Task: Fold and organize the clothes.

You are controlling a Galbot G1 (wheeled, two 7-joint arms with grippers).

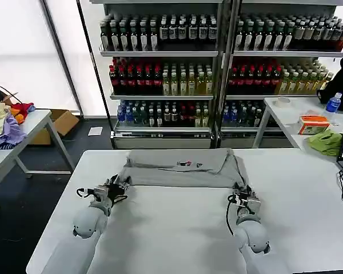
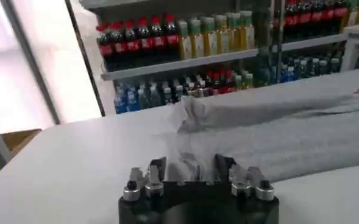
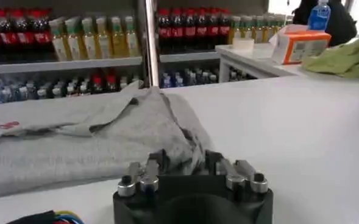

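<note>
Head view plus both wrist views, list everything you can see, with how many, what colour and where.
T-shirt: one, light grey with a small multicoloured print, folded across the far middle of the table.
Table: one, white, in front of the robot.
Shelves of bottles: many bottles, red, yellow, green and dark, behind the table.
Pile of clothes: lavender, cream and red, on the side table at far left.
Green cloth: one, on the right-hand table.
Orange box: one, beside the green cloth.
Cardboard box: one, brown, on the floor at left.
Left gripper: at the shirt's left near corner, shut on fabric.
Right gripper: at the right near corner, shut on fabric.
</note>
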